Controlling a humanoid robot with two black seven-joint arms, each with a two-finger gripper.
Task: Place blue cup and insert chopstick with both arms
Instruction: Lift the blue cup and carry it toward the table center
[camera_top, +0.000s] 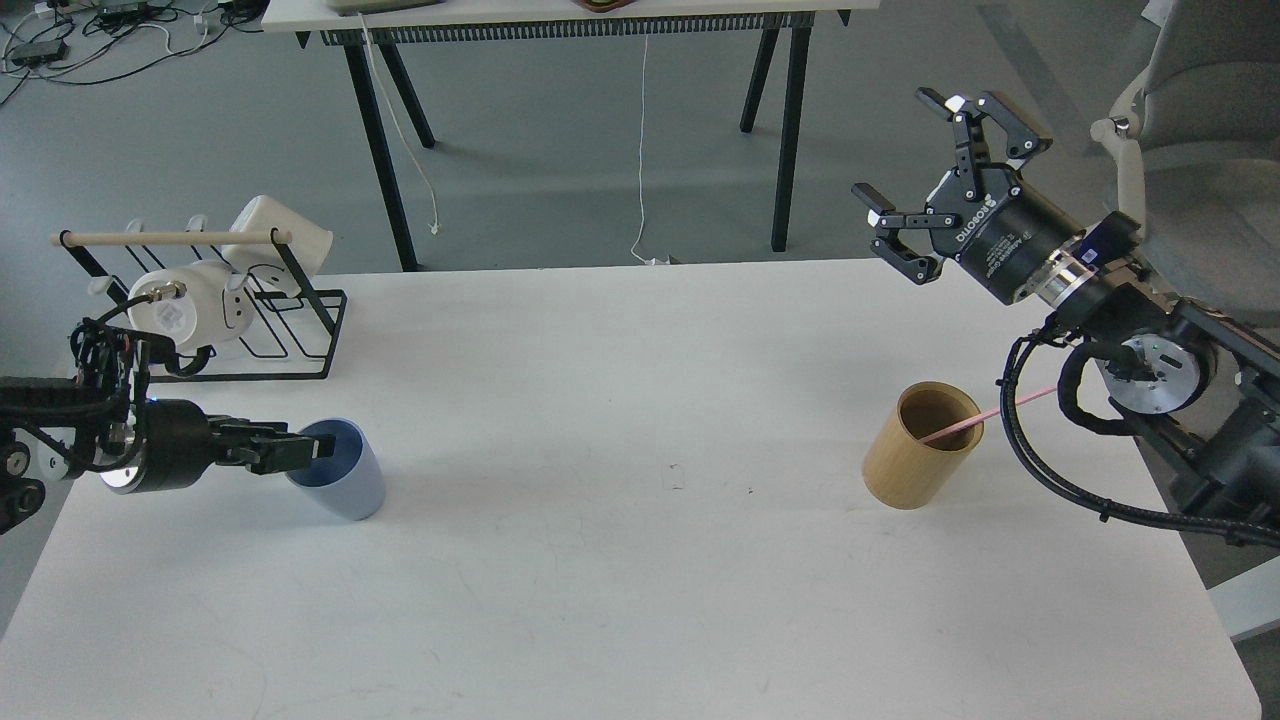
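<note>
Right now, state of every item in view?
blue cup: upright on table, rim gripped by left pincer
chopstick: leaning in wooden holder
right pincer: open, empty, raised
white mugs: on black rack

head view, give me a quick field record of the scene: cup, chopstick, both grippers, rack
blue cup: upright, left side of white table
left gripper: at the cup's rim, one finger inside
chopstick: leaning in wooden holder, tip out to the right
right gripper: raised above the table's far right, jaws wide, empty
rack: far left, holds white mugs
</note>
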